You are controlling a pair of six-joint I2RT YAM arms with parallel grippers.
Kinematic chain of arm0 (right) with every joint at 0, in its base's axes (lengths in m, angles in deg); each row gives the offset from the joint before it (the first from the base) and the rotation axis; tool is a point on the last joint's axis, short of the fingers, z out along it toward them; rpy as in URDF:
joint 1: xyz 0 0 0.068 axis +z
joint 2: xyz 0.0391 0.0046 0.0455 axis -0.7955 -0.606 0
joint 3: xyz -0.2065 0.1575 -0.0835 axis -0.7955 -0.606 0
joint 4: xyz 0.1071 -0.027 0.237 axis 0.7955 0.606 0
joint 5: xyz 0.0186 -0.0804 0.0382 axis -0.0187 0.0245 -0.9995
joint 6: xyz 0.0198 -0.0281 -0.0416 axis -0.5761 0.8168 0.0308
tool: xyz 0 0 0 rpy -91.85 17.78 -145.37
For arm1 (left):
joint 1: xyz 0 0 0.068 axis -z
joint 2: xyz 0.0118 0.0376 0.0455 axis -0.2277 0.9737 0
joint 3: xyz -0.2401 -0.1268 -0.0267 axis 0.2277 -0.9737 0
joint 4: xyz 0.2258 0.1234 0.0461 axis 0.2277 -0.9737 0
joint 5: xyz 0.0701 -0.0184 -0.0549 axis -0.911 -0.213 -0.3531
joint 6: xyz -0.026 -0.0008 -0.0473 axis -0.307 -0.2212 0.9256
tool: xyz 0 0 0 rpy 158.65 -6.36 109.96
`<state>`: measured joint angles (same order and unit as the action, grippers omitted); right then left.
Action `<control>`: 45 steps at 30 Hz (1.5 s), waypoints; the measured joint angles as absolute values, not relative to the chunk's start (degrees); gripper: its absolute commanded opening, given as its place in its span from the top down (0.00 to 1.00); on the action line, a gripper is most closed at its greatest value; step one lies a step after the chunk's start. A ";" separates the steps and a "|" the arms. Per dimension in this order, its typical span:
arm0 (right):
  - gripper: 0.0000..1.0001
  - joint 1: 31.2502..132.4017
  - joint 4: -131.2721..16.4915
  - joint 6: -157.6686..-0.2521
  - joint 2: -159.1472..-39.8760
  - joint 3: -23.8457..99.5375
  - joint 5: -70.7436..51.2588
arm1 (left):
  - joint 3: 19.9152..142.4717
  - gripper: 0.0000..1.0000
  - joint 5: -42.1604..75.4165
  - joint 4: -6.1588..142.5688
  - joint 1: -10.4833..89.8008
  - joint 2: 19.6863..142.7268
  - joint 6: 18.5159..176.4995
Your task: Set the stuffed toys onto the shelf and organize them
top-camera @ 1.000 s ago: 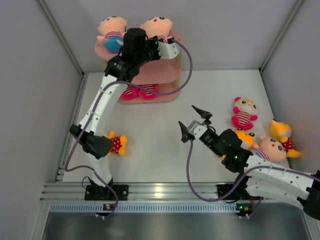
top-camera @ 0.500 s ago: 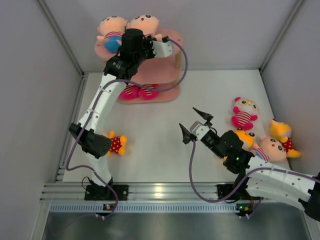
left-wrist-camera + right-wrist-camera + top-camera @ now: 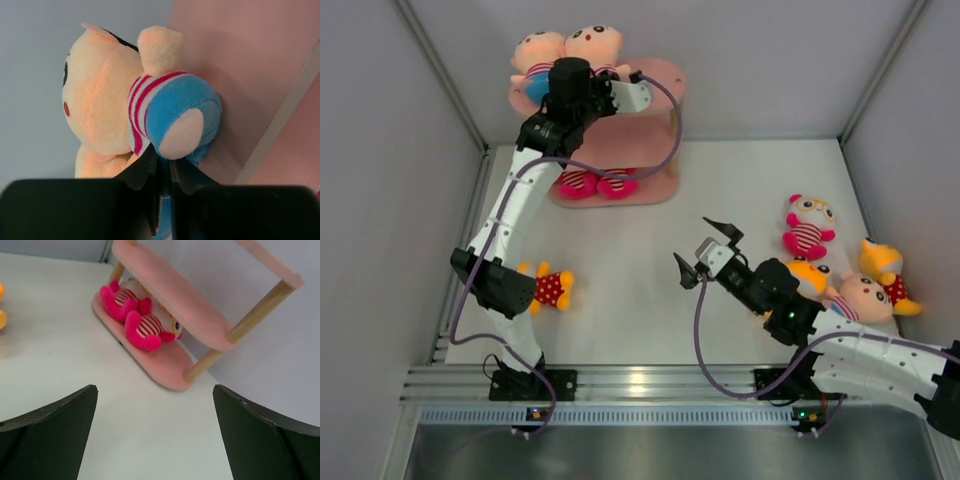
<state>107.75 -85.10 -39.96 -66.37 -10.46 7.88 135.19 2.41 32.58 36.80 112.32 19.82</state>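
The pink shelf [image 3: 655, 80] stands at the back. Its top board [image 3: 250, 60] carries two peach-headed dolls: one at the left [image 3: 535, 52], and a second [image 3: 597, 45] beside it. My left gripper [image 3: 163, 162] is shut on the second doll's blue bottom [image 3: 175, 110]. Two pink-white dolls [image 3: 595, 183] lie on the bottom tier and also show in the right wrist view [image 3: 142, 327]. A yellow doll [image 3: 550, 287] lies on the table at the left. My right gripper [image 3: 701, 250] is open and empty above the table, facing the shelf [image 3: 175, 295].
At the right lie a pink-white doll [image 3: 808, 225], a yellow doll [image 3: 882, 268], a peach-headed doll [image 3: 865, 297] and another yellow doll [image 3: 810, 275] partly under my right arm. White walls enclose the table. A metal rail [image 3: 640, 385] runs along the near edge.
My left gripper has carried the peach-headed doll leftward along the top tier until it sits against the other peach doll. My right gripper has shifted only slightly.
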 measured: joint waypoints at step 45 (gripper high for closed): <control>0.19 34.79 13.63 -152.07 -72.52 8.41 28.03 | 119.35 0.02 2.13 29.50 43.11 90.42 34.82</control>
